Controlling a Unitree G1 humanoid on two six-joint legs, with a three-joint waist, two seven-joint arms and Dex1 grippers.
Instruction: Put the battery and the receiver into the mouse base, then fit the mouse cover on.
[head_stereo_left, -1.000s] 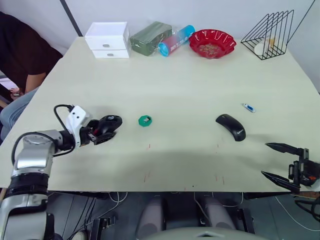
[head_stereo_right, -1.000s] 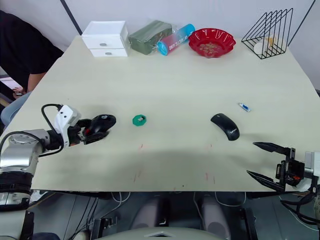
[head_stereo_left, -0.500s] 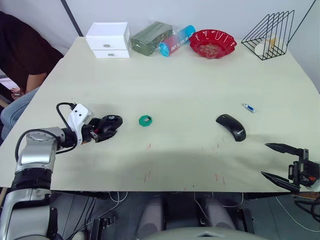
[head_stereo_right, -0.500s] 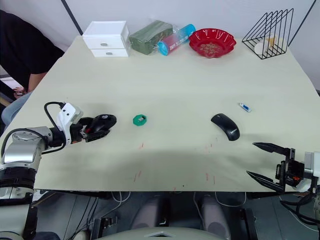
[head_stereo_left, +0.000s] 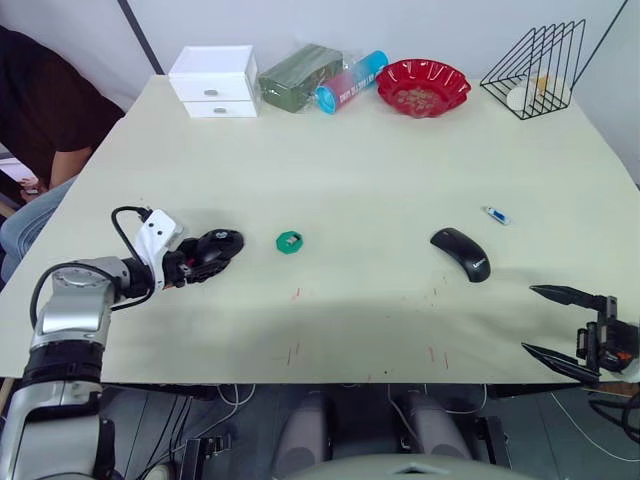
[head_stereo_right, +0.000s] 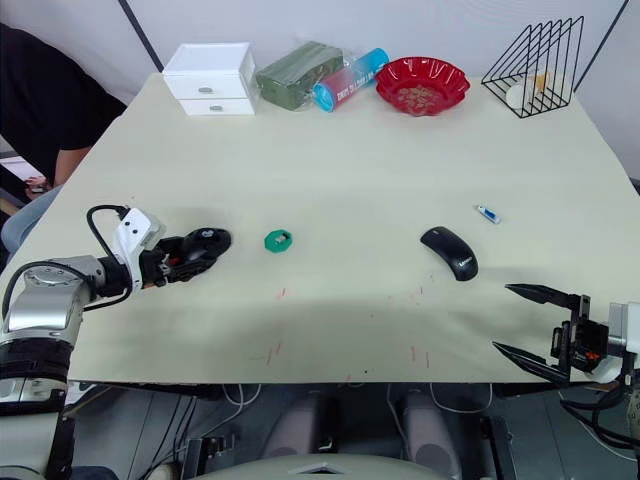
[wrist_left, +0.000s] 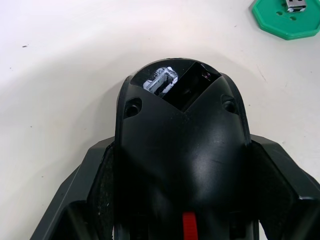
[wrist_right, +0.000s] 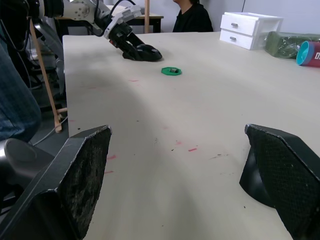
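black plastic is clamped between the fingers of the left gripper: the mouse base is held at its sides, resting on the table near the left edge. in the left wrist view its open compartment faces away from the wrist, a red mark is seen on its near end, and both fingers press against its flanks. just to the right of the base, apart from it, a green dish lies on the table, and the small greyish receiver is seen lying in it.

the cover is placed well to the right on the table, lying free, untouched by either gripper. the battery lies a little beyond it, toward the right edge, near the cover but apart from it.

the right gripper is held at the near right corner of the table, its jaws spread wide with nothing between them; the pads are seen far apart in the right wrist view.

along the far edge are ranged a white drawer box, a green packet, a blue and red can, a red bowl and a wire rack. a seated person is seen beside the table's left side.
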